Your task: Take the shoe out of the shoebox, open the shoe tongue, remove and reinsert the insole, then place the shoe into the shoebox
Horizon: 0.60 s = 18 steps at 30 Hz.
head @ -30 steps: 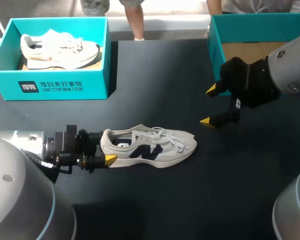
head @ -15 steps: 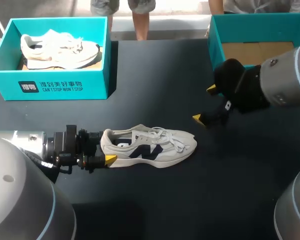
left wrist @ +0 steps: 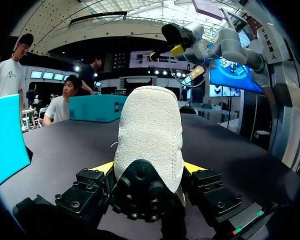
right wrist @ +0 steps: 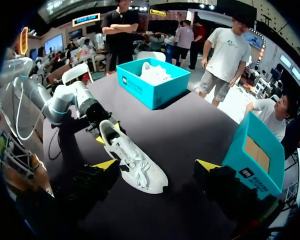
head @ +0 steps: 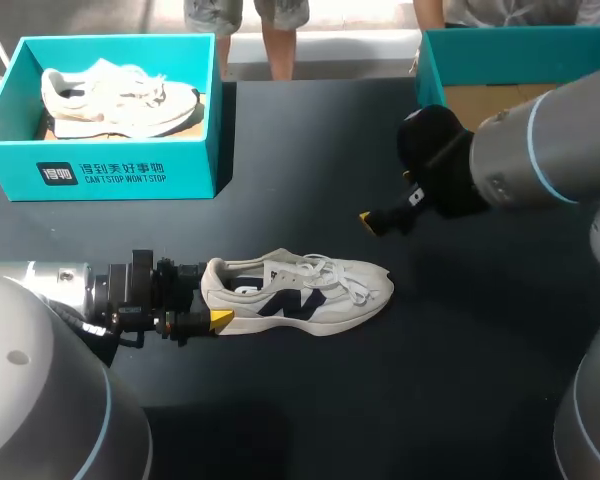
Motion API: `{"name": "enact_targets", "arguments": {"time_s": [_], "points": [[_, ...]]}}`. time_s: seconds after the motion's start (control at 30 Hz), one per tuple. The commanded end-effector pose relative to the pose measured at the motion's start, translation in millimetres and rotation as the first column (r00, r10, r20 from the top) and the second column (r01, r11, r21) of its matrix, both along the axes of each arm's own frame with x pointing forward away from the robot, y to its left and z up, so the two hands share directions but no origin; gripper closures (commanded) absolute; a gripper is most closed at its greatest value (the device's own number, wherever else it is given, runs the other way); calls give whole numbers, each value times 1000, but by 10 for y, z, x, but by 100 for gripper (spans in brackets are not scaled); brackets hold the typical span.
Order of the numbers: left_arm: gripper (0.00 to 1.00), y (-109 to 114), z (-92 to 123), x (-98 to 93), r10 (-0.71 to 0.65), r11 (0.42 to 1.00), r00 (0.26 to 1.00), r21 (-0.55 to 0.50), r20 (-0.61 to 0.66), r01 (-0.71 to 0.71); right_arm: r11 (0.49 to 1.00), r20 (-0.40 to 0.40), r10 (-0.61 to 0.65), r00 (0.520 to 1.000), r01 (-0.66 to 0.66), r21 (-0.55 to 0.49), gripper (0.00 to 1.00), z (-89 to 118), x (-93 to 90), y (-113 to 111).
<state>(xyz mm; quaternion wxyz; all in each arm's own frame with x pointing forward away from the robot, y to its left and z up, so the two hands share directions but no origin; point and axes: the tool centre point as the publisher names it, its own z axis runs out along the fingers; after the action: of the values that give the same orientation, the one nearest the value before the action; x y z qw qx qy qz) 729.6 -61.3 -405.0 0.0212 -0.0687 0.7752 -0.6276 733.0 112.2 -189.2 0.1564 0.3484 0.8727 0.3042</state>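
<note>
The left jaws are clamped on the heel of the shoe (head: 300, 290), which rests on the counter (head: 280, 400). The right jaws are wide apart and empty, above its toe end. I judge the shoe is out of the shoebox (head: 430, 70); the tongue, the insole and the putting back are not yet done.

The left arm (head: 60, 290) lies low and level over the counter (head: 310, 400) with its wrist straight. The left claw (head: 212, 297) at its end is clamped on the heel of the shoe (head: 310, 288), one yellow-tipped finger pressed to each side. The right arm (head: 540, 160) comes in higher, its dark wrist bent downward, and the right claw (right wrist: 156, 165) hangs in the air with fingers spread wide, gripping nothing, the shoe's toe just below and ahead of it.
</note>
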Motion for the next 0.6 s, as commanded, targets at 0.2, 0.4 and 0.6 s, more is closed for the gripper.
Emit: {"name": "enact_targets", "arguments": {"time_s": [0.2, 0.4, 0.6], "points": [[100, -4, -7, 3, 3, 1000, 1000, 1, 1, -3, 985, -151, -120, 981, 98, -144, 0, 137, 262, 146], [100, -4, -7, 3, 3, 1000, 1000, 1, 1, -3, 958, -231, -137, 963, 70, -278, 0, 60, 265, 229], [100, -4, -7, 3, 3, 1000, 1000, 1, 1, -3, 930, -240, -118, 964, 23, -366, 0, -8, 225, 285]]}}
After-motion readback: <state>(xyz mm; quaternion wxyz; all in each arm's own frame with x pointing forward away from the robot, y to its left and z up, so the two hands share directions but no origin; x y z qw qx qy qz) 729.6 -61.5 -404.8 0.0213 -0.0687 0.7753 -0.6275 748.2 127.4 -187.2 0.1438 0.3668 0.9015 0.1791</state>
